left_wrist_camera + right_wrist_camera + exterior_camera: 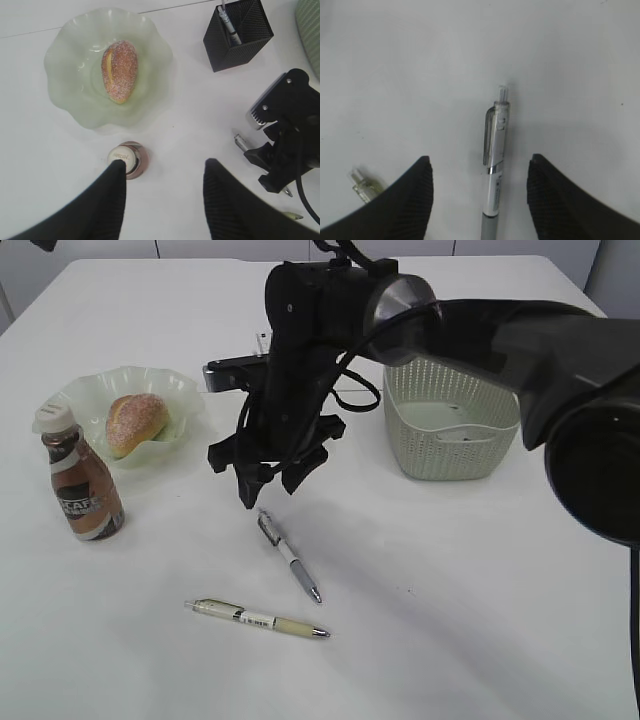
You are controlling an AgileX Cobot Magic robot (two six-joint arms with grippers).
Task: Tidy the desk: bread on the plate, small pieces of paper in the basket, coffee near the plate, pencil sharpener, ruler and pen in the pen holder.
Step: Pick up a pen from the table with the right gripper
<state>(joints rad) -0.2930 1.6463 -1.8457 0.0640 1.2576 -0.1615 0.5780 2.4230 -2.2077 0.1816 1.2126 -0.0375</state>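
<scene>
A: Start with the big things. What is on the bench (480, 620)?

B: The basket (452, 430) sits at about two o'clock from the middle. The plate (95, 395) is at ten o'clock, with the bread (136, 423) already in it. The coffee (82, 487) stands just beside the plate, at its seven o'clock. The holder (238, 34) shows in the left wrist view with something already standing in it. In the exterior view the right arm hides it.

A: And what is left to pick up?

B: Two pens lie loose near the middle. The grey pen (289, 556) is the one that matters. The cream pen (258, 619) lies at its seven o'clock, well apart.

A: How does the grey pen lie to the right claw (268, 490)?

B: Straight under it. In the right wrist view the pen (496, 165) runs twelve to six, centred between the two fingers. So its long axis crosses the line between the fingers, which suits a closing grip. The jaws stand wide and empty, above the clip end.

A: And the left claw (162, 200)?

B: Spread about halfway, holding nothing, held high over the table. The right arm is clearly nearer the pen.
</scene>
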